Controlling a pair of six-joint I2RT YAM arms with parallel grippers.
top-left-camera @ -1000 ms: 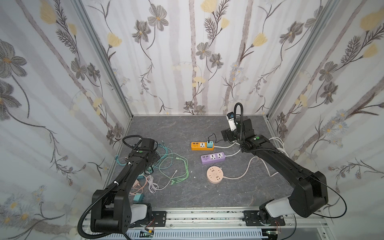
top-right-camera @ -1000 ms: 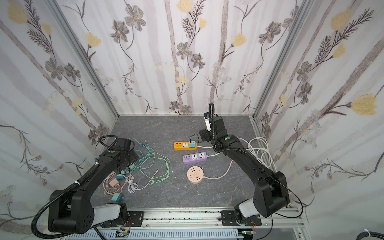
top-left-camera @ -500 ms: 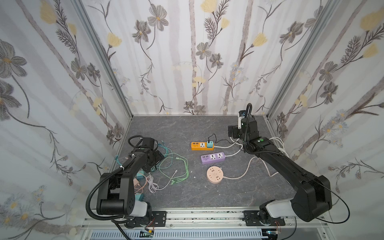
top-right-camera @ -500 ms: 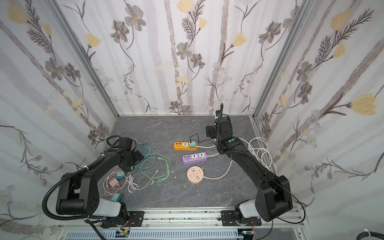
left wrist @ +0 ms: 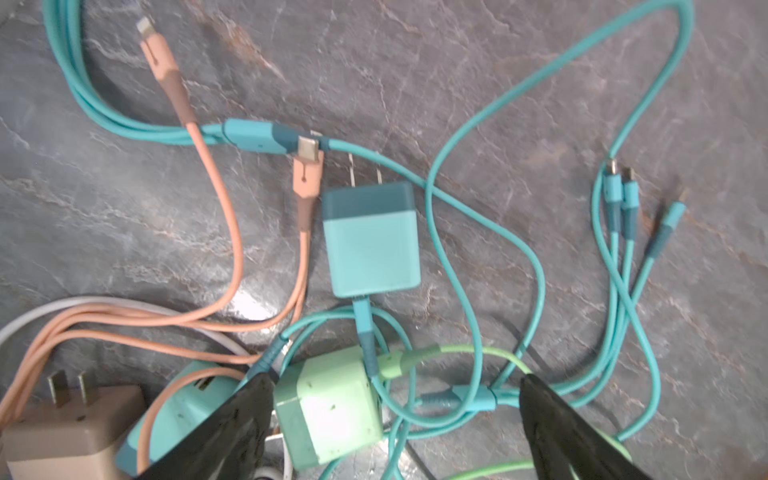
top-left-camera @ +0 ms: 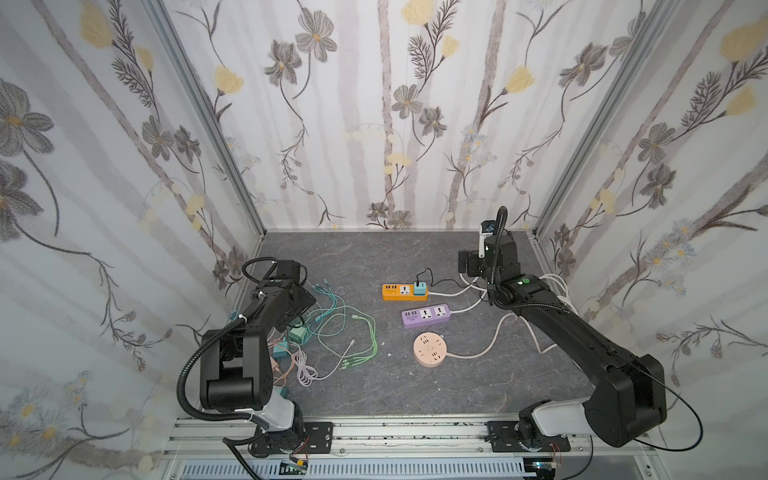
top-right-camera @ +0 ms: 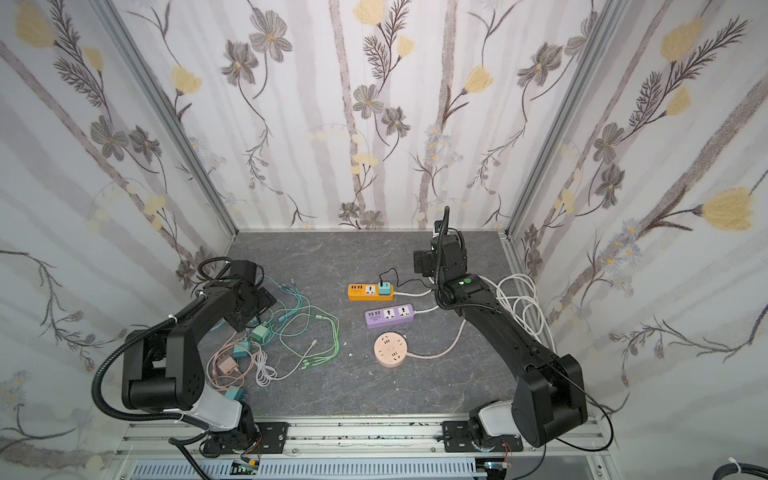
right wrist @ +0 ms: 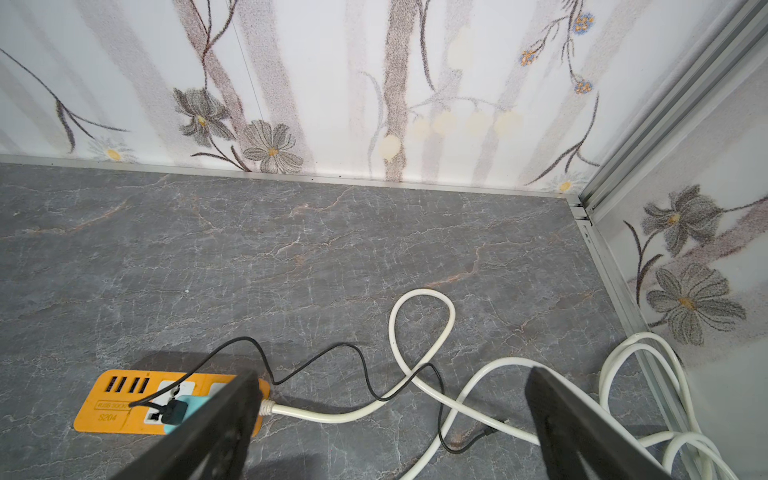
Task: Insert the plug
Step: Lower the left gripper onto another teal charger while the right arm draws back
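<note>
My left gripper [left wrist: 395, 386] hangs open over a heap of chargers and cables at the left of the floor [top-left-camera: 301, 299]. A light green plug [left wrist: 328, 411] lies between its fingers, close to one finger [left wrist: 232, 424] and well clear of the other. A teal plug [left wrist: 370, 237] lies just beyond it, prongs pointing away. My right gripper [right wrist: 392, 382] is open and empty above the back right of the floor [top-left-camera: 467, 262]. An orange power strip [top-left-camera: 395, 293] has a teal plug [top-left-camera: 419, 287] seated in it.
A purple power strip [top-left-camera: 426, 316] and a round pink socket [top-left-camera: 430, 351] lie in front of the orange one. White cords [right wrist: 415, 399] coil toward the right wall. A beige plug [left wrist: 70, 432] and orange, teal and green cables [top-left-camera: 353, 332] spread around the left heap.
The left arm's elbow has moved forward and somewhat lower while its gripper stayed over the cable heap, jaws a little narrower. The right gripper has shifted slightly to the right.
</note>
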